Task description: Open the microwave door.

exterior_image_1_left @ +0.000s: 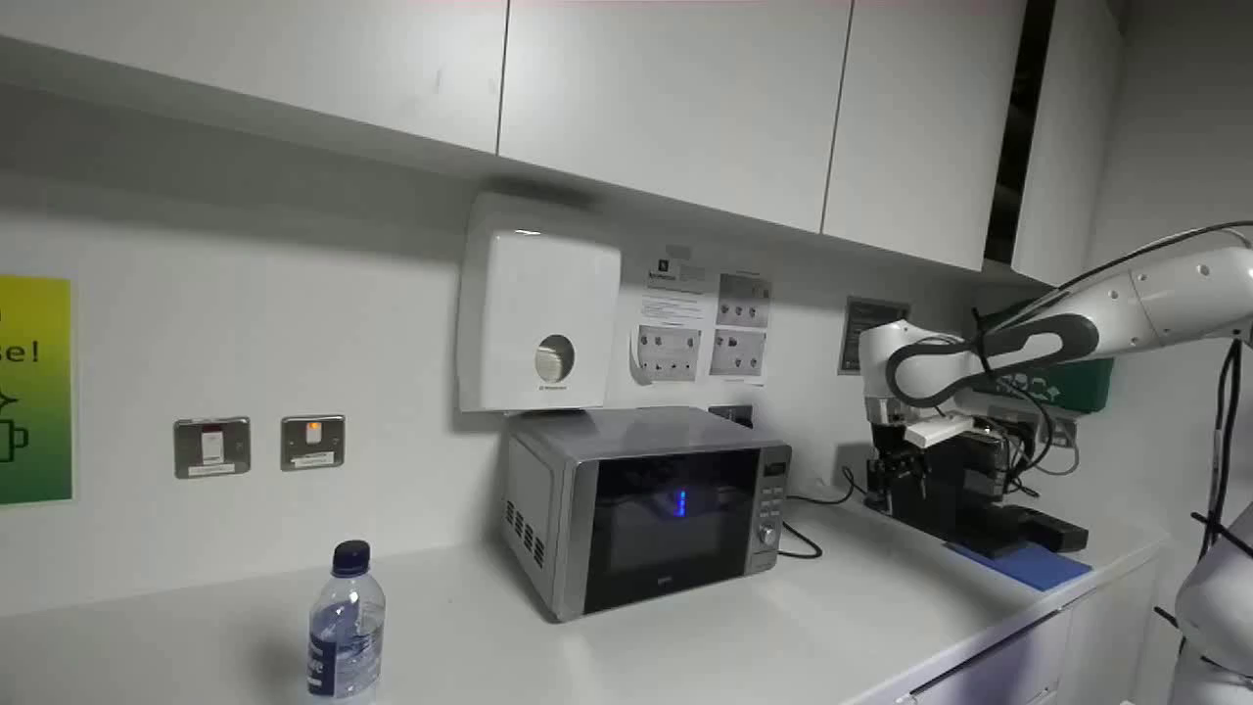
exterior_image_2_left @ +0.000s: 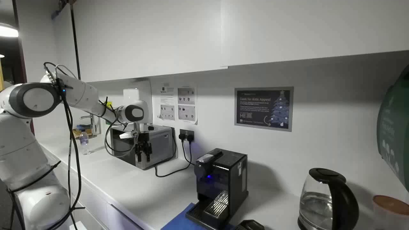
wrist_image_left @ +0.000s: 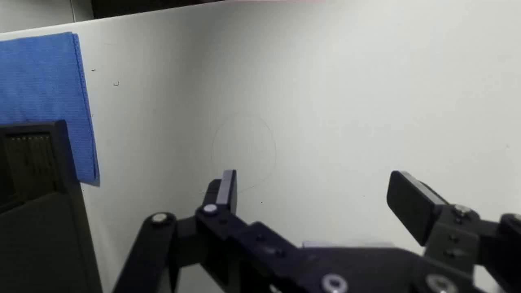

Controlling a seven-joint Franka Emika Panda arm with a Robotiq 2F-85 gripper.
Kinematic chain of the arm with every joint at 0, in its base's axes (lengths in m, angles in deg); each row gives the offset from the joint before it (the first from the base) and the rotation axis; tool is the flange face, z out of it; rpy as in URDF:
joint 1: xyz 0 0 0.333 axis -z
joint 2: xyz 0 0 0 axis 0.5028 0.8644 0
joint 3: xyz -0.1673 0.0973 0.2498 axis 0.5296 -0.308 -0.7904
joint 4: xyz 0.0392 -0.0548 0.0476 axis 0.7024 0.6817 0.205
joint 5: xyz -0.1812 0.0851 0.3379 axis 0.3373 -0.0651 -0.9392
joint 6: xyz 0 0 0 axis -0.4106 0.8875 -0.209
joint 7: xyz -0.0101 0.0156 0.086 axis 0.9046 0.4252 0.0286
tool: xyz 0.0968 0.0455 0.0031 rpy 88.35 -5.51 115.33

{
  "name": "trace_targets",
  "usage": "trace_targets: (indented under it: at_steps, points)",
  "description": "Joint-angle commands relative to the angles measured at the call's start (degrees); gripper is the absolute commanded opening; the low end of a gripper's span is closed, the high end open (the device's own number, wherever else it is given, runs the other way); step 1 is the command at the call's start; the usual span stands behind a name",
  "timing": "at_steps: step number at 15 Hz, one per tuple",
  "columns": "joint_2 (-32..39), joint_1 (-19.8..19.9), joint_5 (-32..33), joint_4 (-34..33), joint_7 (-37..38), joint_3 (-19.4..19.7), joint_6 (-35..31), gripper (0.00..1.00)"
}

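The tool (wrist_image_left: 313, 185) is released: its fingers (wrist_image_left: 407, 201) stand wide apart, nothing between them, pointing down over the desk (wrist_image_left: 346, 101). Near it, the coffee machine (exterior_image_2_left: 228, 179) sits partly on the cloth (wrist_image_left: 44, 77). Farther along, apart from the tool, stands the microwave (exterior_image_2_left: 163, 145): the panel (exterior_image_1_left: 771, 504) at the near end of its front, then the door (exterior_image_1_left: 671, 534), closed, no handle visible. Beyond stands the bottle (exterior_image_1_left: 348, 636). Judged step: approach. Recommended: bring the tool round to face the door; if the panel carries a release, press it with fingers together; otherwise work a fingertip into the adjoining edge and draw outward in an arc, as the microwave may slide. Keep the swing short of the bottle.
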Motion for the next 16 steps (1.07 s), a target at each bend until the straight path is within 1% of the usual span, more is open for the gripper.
trace_targets:
  at_steps: [1,11,13,16]
  points:
    - [0.13,-1.38,0.32,-0.10,0.30,1.26,0.13,1.00]
    - [0.18,-1.51,0.28,-0.09,0.26,1.25,0.14,1.00]
    - [0.60,-2.43,-0.59,-0.14,0.25,0.93,0.34,1.00]
    - [0.97,-5.12,-3.14,-0.05,-0.02,-0.27,1.23,1.00]
